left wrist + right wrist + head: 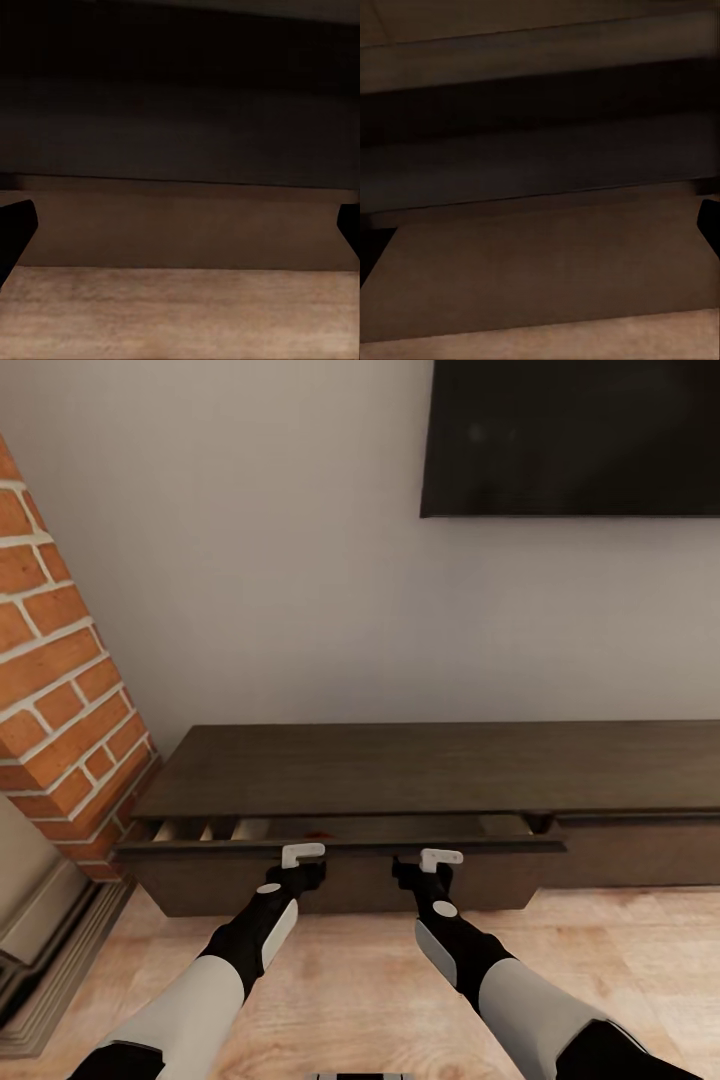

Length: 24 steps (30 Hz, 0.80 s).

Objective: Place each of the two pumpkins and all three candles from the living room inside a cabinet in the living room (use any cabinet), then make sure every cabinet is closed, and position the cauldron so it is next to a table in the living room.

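Pale wall with a black screen (575,435) above my long dark brown wooden cabinet (420,765); its left drawer (340,847) sits slightly out, something orange-red (318,837) just visible inside. My left gripper (303,853) and right gripper (441,857) touch that drawer's front, both spread wide, holding nothing.
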### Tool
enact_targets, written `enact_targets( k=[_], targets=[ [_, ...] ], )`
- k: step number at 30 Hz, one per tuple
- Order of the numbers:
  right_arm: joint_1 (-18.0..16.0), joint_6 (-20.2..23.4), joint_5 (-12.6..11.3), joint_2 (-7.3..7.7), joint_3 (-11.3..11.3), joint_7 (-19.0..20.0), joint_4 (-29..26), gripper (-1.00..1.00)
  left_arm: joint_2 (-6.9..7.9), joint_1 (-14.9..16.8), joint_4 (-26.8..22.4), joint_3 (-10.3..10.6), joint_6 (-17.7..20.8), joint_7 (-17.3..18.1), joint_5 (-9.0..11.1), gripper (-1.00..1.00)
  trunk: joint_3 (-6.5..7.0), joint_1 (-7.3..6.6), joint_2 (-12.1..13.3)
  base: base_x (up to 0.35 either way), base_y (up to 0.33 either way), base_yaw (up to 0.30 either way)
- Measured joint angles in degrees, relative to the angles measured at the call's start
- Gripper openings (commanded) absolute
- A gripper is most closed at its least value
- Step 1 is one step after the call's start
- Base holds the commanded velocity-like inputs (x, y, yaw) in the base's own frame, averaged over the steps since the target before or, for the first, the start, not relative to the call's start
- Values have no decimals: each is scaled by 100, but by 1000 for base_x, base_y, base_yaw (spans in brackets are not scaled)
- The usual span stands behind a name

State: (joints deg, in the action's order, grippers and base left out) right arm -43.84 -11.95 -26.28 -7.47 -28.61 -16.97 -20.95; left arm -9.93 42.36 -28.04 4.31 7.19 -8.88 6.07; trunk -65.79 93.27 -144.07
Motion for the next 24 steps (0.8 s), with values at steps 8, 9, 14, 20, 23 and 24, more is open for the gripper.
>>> enact_targets(
  k=[8, 9, 14, 20, 23, 24],
  targets=[
    [0, 6, -5, 0, -1, 0, 1, 100, 0, 0, 0, 0, 2, -5, 0, 100, 0, 0, 0, 162, 0, 0],
    [1, 5, -5, 0, -1, 0, 1, 100, 0, 0, 0, 0, 2, -5, 0, 100, 0, 0, 0, 49, 0, 0],
    [0, 10, 1, 5, -3, 3, -1, 100, 0, 0, -6, 0, 3, -8, 1, 100, 0, 0, 0, 114, 0, 0],
    [0, 8, -4, 3, 1, 0, 0, 100, 0, 0, -8, 0, -4, -8, 1, 100, 0, 0, 0, 75, 0, 0],
    [0, 7, -6, 1, 4, 1, 1, 100, 0, 0, -9, 0, -6, -9, 1, 100, 0, 0, 0, 8, 0, 0],
    [0, 7, -7, 1, 5, 3, 2, 100, 0, 0, -9, 0, -6, -9, 2, 100, 0, 0, 0, 3, 0, 0]
  ],
)
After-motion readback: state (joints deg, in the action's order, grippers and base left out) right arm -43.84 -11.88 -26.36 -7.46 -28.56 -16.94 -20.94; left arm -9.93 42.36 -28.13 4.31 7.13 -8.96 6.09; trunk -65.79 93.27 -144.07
